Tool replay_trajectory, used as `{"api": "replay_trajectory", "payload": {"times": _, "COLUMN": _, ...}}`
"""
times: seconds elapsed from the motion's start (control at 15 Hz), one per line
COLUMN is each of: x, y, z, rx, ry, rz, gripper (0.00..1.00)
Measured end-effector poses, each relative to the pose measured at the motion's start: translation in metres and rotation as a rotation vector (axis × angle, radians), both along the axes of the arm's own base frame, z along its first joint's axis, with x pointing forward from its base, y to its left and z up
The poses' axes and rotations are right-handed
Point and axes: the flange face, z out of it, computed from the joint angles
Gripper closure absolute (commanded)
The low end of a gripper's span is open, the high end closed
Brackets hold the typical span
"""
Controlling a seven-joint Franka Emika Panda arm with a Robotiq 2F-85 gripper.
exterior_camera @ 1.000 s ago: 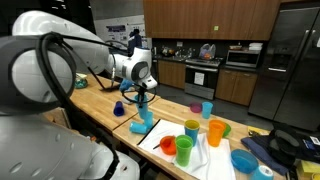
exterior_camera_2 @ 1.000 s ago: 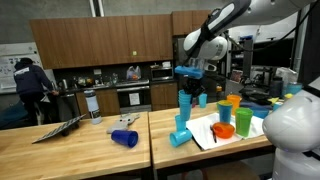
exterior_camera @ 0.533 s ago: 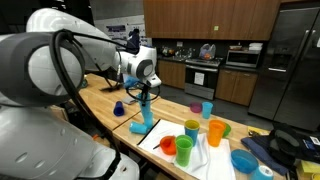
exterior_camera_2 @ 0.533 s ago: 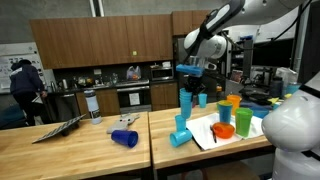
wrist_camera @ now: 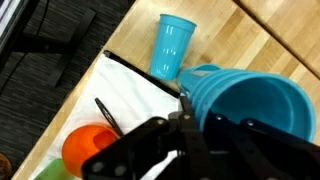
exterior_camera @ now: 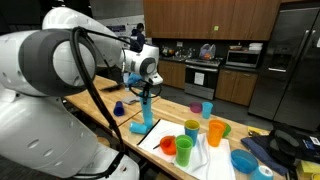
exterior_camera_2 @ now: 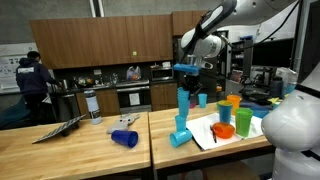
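Indoors, a wooden counter (exterior_camera_2: pixel 60 150) runs across a kitchen lined with dark cabinets (exterior_camera_2: pixel 100 45), and a person (exterior_camera_2: pixel 36 75) stands at the far left in an exterior view. On the bare left stretch of wood, a dark blue cup (exterior_camera_2: pixel 124 138) lies on its side. Toward the middle, the gripper (exterior_camera_2: pixel 188 74) hangs above the counter with its fingers closed on the rim of a tall stack of nested blue cups (exterior_camera_2: pixel 184 102), which stands upright just below them. The wrist view shows that rim pinched at one side. A light blue cup (exterior_camera_2: pixel 180 136) lies tipped beneath it, beside the edge of a white mat (exterior_camera_2: pixel 205 132). To the right, an orange cup (exterior_camera_2: pixel 242 120) and others crowd the mat, so the open wood lies mostly to the left.
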Motion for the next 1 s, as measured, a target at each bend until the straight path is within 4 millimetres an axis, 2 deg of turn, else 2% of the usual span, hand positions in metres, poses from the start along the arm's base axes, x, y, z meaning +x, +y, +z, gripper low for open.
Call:
{"api": "replay_trajectory", "payload": {"times": 0.93, "x": 0.034, "y": 0.007, "z": -0.025, "rx": 0.005, "ry": 0.065, "rz": 0.006, "gripper": 0.97}}
{"api": "replay_trajectory", "payload": {"times": 1.0, "x": 0.035, "y": 0.007, "z": -0.026, "rx": 0.006, "ry": 0.068, "rz": 0.006, "gripper": 0.65}}
